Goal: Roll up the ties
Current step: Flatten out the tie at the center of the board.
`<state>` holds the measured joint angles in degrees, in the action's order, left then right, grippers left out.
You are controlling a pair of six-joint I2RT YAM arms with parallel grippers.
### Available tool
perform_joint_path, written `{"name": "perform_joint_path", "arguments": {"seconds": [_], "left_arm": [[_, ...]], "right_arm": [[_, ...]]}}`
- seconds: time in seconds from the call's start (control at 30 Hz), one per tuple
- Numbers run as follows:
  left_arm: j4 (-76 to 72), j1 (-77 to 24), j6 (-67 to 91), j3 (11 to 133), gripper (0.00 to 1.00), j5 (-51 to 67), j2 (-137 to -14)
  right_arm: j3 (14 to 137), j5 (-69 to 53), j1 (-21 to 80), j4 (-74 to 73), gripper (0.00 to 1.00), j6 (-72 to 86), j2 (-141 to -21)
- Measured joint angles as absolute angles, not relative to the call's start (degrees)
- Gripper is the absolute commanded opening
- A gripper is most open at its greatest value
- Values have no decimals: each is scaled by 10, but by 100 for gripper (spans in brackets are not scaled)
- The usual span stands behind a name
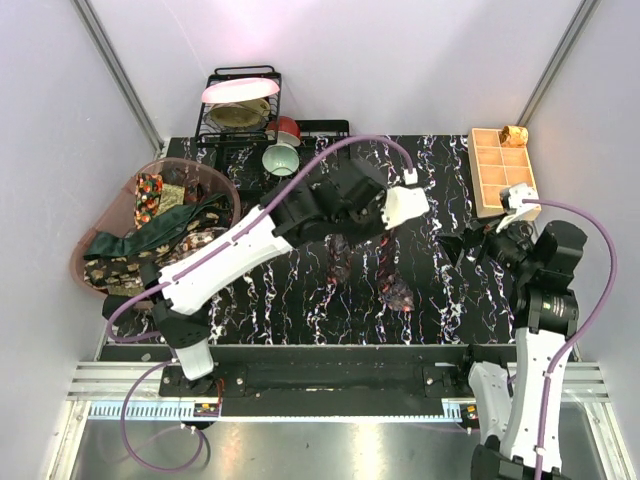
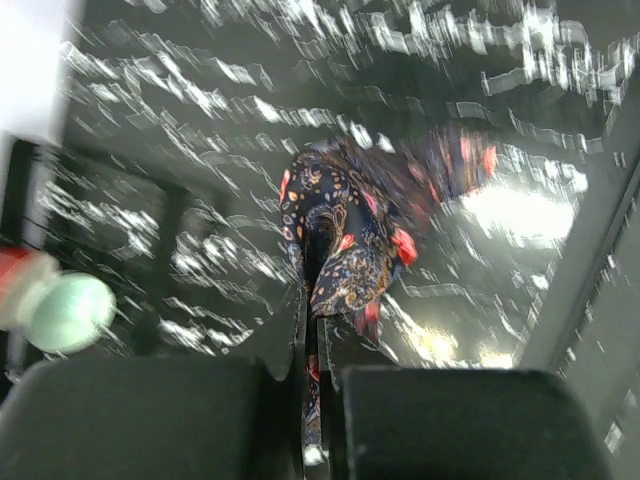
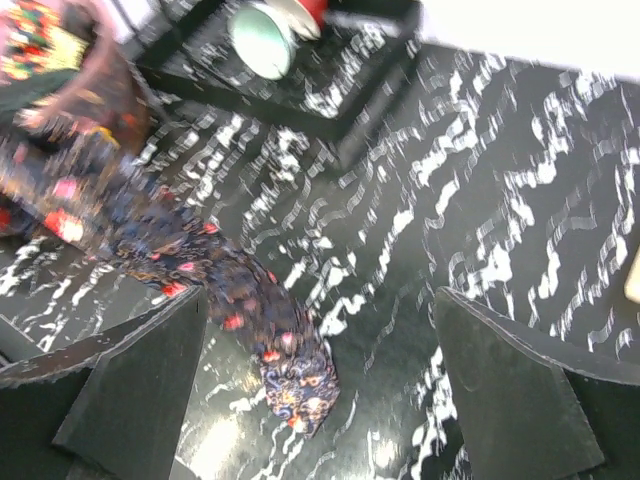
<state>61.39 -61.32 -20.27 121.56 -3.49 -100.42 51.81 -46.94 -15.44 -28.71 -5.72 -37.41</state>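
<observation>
Mid-table (image 1: pixel 290 300), the left end effector (image 2: pixel 312 345) pinches a bunched dark, red-flecked tie (image 2: pixel 345 240). The tie's pointed tip hangs in the air in front of the right end effector (image 3: pixel 320 300), whose fingers are spread and hold nothing. Soft, light and probably slippery, the limp fabric looks best gripped near that tip to start a roll.

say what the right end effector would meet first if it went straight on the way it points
Probably the black white-veined marble tabletop ahead of the open right end effector; the dark red-spotted paisley fabric tie hangs close beside, depth unclear.
</observation>
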Motion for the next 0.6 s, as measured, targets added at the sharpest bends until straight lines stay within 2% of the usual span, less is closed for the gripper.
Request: {"name": "perform_joint_path", "arguments": {"seconds": [0.13,0.33,0.4,0.6], "left_arm": [[623,-613,-183,1198,0,-41,-1018],[611,-542,-125,1333,0,-10,-1118],[599,-511,-107,1339,0,-1,-1132],[565,-423,-55,1145,0,42,-1116]], "right_arm": [[528,-425,-154,-325,100,-62,-415],[592,-411,-154,-394,100,-80,-570],[606,-415,-154,-419,100,-99,-608],[621,-416,-153,-483,100,-188,-653]]}}
